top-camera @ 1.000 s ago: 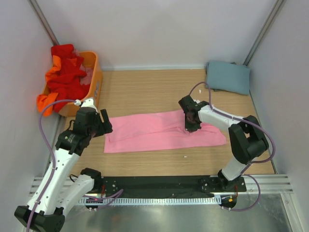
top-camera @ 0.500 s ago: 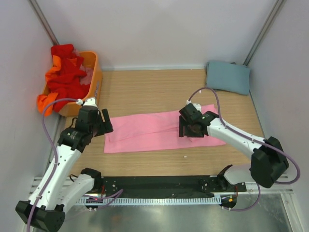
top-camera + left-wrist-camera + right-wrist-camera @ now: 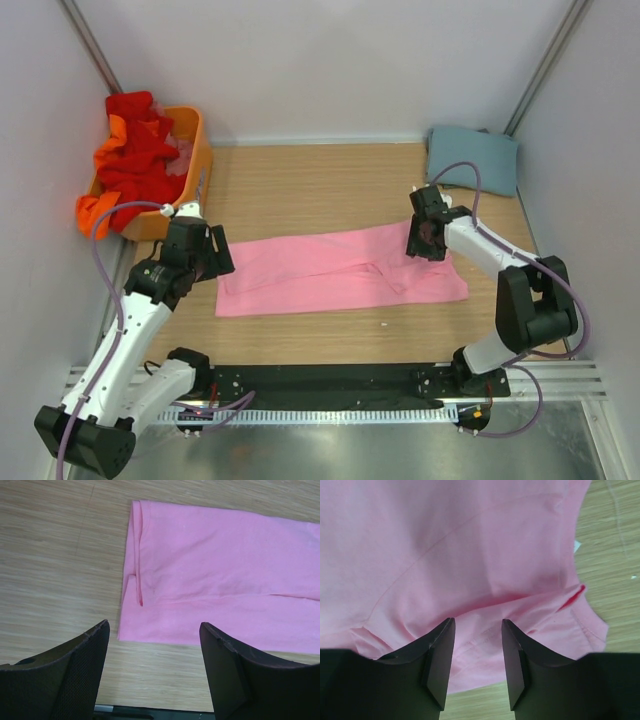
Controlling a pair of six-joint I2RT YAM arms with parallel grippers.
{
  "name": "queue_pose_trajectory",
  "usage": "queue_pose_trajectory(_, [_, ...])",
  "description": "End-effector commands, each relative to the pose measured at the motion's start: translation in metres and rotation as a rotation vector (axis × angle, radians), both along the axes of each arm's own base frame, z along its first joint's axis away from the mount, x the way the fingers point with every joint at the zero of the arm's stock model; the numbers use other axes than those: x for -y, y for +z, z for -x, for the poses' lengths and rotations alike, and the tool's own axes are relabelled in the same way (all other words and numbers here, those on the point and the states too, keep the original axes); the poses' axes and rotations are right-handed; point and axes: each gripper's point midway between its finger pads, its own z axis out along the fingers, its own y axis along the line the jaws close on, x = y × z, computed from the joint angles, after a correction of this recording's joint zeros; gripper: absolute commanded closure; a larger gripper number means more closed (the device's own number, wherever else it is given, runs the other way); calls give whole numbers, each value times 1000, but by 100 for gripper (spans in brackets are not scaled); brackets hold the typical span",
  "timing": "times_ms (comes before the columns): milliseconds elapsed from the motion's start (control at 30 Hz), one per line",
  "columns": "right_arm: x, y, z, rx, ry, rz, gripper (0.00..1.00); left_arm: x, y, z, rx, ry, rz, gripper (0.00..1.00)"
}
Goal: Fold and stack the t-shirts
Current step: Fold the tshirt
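Observation:
A light pink t-shirt lies folded lengthwise as a long strip across the middle of the wooden table. It also shows in the left wrist view and the right wrist view. My left gripper is open and empty, well above the table at the strip's left end. My right gripper is open and empty over the strip's right end, its fingers apart above the cloth. A folded grey-blue t-shirt lies at the back right. Red and orange shirts fill the basket.
The orange plastic basket stands at the back left, cloth hanging over its left rim. White walls close in the table on three sides. A black rail runs along the near edge by the arm bases.
My right gripper has moved from the middle of the pink strip to its right end, and the cloth there still lies folded and wrinkled. My left gripper has stayed at the left end.

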Motion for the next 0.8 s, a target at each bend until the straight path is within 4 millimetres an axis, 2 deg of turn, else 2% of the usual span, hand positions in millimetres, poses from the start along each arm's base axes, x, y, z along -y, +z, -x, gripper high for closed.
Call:
queue_pose_trajectory(0, [-13, -8, -6, 6, 63, -48, 52, -1, 4, -3, 13, 15, -3, 26])
queue_pose_trajectory(33, [-15, -9, -3, 12, 65, -65, 53, -1, 4, -3, 12, 15, -3, 26])
queue_pose_trajectory(67, [-13, -19, 9, -14, 52, -72, 53, -1, 3, -3, 10, 14, -3, 26])
queue_pose_trajectory(200, [-17, -26, 39, -45, 42, -126, 55, 0, 0, -5, -3, 13, -3, 26])
queue_pose_trajectory(300, [-32, -14, 59, -41, 55, -210, 55, 1, 0, -7, -7, 12, -6, 26])
queue_pose_trajectory(367, [-42, 5, 62, 8, 66, -263, 55, 1, 1, -9, -5, 14, -7, 26])
queue_pose_trajectory(400, [-55, 13, 66, 8, 75, -334, 55, 1, 0, -9, -6, 16, -8, 26])
queue_pose_trajectory(467, [-69, 39, 61, 75, 100, -387, 54, 0, -2, -15, -1, 58, 4, 26])
queue_pose_trajectory(567, [-70, 70, 44, 170, 83, -388, 51, 6, -15, -27, -29, 121, 44, 30])
queue_pose_trajectory(633, [-72, 80, 34, 204, 92, -385, 51, 3, -26, -35, -53, 163, 25, 35])
queue_pose_trajectory(667, [-74, 87, 27, 219, 97, -387, 51, 1, -39, -41, -89, 192, 1, 39])
queue_pose_trajectory(733, [-78, 83, 18, 206, 109, -373, 51, -3, -50, -50, -99, 246, -16, 53])
queue_pose_trajectory(767, [-80, 85, 12, 211, 112, -372, 51, -4, -63, -60, -115, 264, -37, 54])
